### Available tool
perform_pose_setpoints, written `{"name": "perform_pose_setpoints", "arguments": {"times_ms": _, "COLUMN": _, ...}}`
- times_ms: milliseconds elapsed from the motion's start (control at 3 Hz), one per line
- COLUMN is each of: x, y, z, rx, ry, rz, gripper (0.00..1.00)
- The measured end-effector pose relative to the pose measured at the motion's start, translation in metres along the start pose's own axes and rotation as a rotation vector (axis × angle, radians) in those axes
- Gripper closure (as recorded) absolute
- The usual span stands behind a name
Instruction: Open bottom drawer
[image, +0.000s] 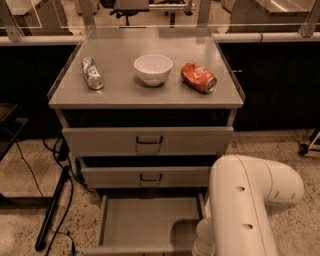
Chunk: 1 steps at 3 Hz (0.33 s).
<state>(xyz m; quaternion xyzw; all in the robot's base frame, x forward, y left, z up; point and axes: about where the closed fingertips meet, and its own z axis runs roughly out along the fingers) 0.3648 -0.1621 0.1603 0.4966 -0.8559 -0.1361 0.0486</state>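
Grey metal forms the cabinet (125, 96), whose three drawers are stacked beneath its flat top. The bottom drawer (145, 225) is pulled well out toward the camera, its flat grey tray open to view, and its front panel is cut off by the lower edge of the view. The top drawer (100, 141) and the middle drawer (110, 177) below it each stand slightly out, with a dark gap over each front.

The white arm (245, 200) fills the lower right. It has a rounded elbow near the right edge and a thick link running down and leftward. A narrower wrist section (202, 241) drops at the front right corner of the open tray. The gripper lies past the bottom edge there, out of sight, so I cannot tell how wide it stands.

On the top surface, a silver can (92, 73) lies toward the left edge, a white bowl (153, 69) sits at the centre, and an orange can (198, 77) lies toward the right edge.
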Motion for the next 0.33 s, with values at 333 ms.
{"name": "perform_pose_setpoints", "arguments": {"times_ms": 333, "x": -0.0015, "y": -0.0017, "z": -0.0004, "rx": 0.0, "ry": 0.0, "rz": 0.0, "gripper": 0.0}}
